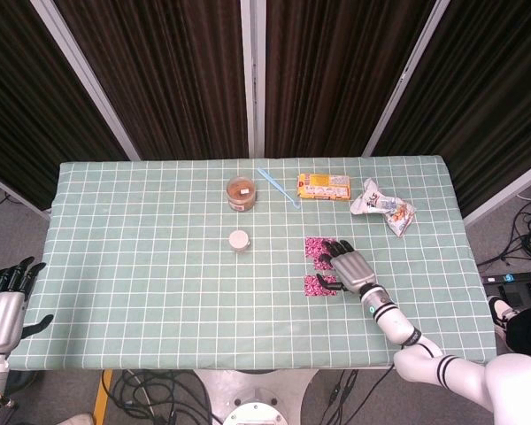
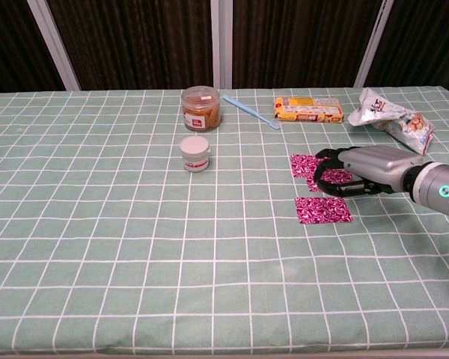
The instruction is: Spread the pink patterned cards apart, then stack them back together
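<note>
Pink patterned cards lie right of the table's middle. In the chest view the far card lies flat, and a second card sits offset to its right beneath the curved fingers of my right hand. A third card lies apart, nearer the front. The head view shows the far card and the near card, with my right hand covering the space between them. Its fingertips rest on the middle card and nothing is lifted. My left hand hangs off the table's front left corner, fingers spread, empty.
A brown-filled jar and a small white jar stand left of the cards. A blue stick, a yellow biscuit pack and a crumpled snack bag lie along the far edge.
</note>
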Robot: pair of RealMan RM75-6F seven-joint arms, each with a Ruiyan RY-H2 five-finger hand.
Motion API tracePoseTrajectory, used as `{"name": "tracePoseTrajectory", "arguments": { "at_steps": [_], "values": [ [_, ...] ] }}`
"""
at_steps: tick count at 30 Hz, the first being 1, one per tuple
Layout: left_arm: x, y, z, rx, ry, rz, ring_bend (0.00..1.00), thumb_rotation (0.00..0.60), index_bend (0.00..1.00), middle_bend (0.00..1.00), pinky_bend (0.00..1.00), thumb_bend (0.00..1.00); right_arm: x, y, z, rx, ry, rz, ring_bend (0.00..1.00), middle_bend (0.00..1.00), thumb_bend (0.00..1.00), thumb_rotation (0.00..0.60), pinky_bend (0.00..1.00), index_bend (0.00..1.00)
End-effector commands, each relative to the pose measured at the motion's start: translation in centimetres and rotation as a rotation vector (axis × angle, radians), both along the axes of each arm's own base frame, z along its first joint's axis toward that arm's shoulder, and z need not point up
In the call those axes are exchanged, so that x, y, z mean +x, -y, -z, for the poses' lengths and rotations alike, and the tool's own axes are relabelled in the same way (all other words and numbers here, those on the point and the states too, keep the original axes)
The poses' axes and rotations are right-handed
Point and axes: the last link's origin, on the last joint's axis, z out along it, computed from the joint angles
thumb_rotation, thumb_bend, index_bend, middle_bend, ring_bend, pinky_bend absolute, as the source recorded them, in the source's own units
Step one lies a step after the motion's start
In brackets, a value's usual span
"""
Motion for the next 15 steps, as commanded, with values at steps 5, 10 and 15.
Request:
{"name": "tracePoseTrajectory", "arguments": {
  "at_steps": [5,10,15],
  "values": [
    [0.0,-0.2,0.2,-0.004,0.005,0.006,0.18,0.600,0.22,0.22,0.19,0.09,-2.4,-1.2,-1.7,-0.011,-0.039,0.025,0.00,0.00,0.39,0.048,0.00,0.25],
    [-0.1,-0.2,0.3,-0.004,0.006,0.006,0.18,0.600,0.22,0.22,0.19,0.09,-3.5,-1.9,-3.6,-0.037,-0.055,0.026,0.00,0.00,0.39,0.049,0.00,0.25],
    [0.0,-0.3,0.4,-0.005,0.006,0.010,0.18,0.600,0.22,0.22,0.19,0.09,-2.7,-1.7,-4.2,-0.049,-0.026,0.014,0.00,0.00,0.40,0.042,0.00,0.25]
  ]
}}
